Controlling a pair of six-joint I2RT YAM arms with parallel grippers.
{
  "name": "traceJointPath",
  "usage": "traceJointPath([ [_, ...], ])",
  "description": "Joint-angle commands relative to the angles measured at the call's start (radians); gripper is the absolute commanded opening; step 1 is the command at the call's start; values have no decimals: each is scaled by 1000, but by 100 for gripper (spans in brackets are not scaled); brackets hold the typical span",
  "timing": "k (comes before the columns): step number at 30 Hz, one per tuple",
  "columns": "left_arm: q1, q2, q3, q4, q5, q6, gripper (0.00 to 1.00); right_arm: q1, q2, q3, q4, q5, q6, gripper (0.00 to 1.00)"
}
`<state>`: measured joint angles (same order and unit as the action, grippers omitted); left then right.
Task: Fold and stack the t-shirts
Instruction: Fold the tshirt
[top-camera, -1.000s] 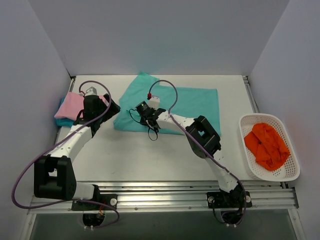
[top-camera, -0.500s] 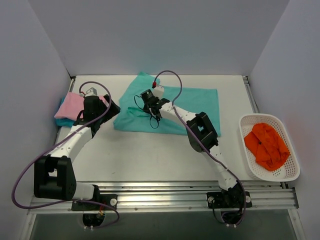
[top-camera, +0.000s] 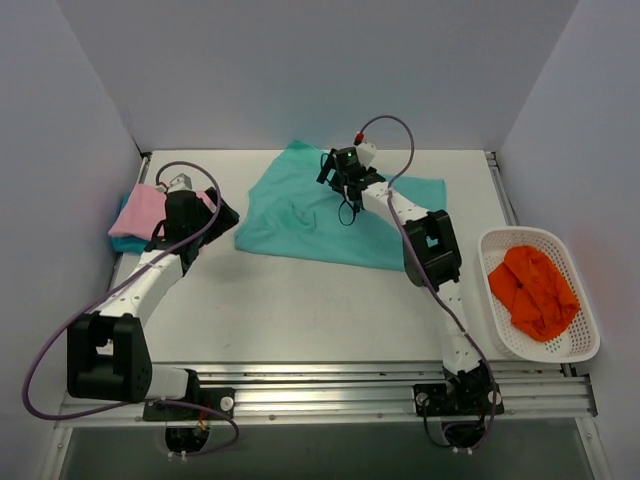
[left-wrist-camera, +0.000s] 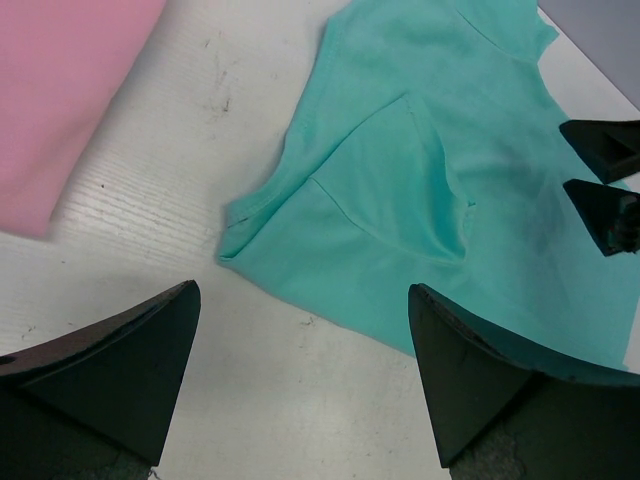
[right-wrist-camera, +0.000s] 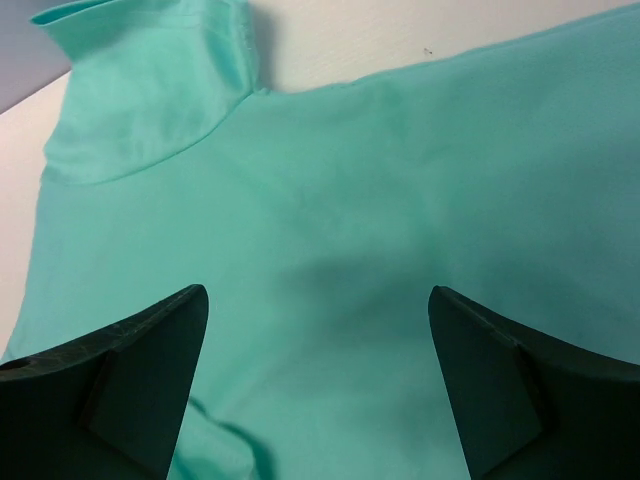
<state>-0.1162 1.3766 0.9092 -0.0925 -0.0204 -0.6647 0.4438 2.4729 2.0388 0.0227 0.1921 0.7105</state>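
Mint-teal shirt (top-camera: 320, 215) lay spread, fold apparently not begun; right gripper (right-wrist-camera: 317, 295) over it and left gripper (left-wrist-camera: 302, 295) near its sleeve both gaped empty; next likely needed an edge pinch.

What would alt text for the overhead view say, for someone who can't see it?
Seen from above, a mint shirt lies spread on a white table, with the right claw over its far part. The left claw hangs beside a pink shirt at the left, and a white basket holding orange cloth sits at the right.
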Motion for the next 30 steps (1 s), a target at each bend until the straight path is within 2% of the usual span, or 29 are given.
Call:
traceJointPath([
  [1,6,25,55,59,8,13,94,35,-248,-124,117,29,-86,88],
  [5,4,108,152,103,20,17,94,30,-434,-236,97,47,-109,88],
  [7,1,156,190,94,85,11,94,30,-495,-297,83,47,-94,88],
  [11,-34,161,171,73,83,-22,94,44,-669,-577,111,30,-56,88],
  [13,-74,147,128,65,57,-36,94,53,-770,-670,102,49,-36,88],
  [17,-138,115,57,-27,-94,-96,94,58,-961,-903,94,89,21,88],
  [22,-172,88,-39,-78,-226,-193,94,58,-1123,-1017,31,125,43,89],
  [30,-165,251,-38,11,-239,-237,96,58,-1371,-1065,-84,168,32,89],
])
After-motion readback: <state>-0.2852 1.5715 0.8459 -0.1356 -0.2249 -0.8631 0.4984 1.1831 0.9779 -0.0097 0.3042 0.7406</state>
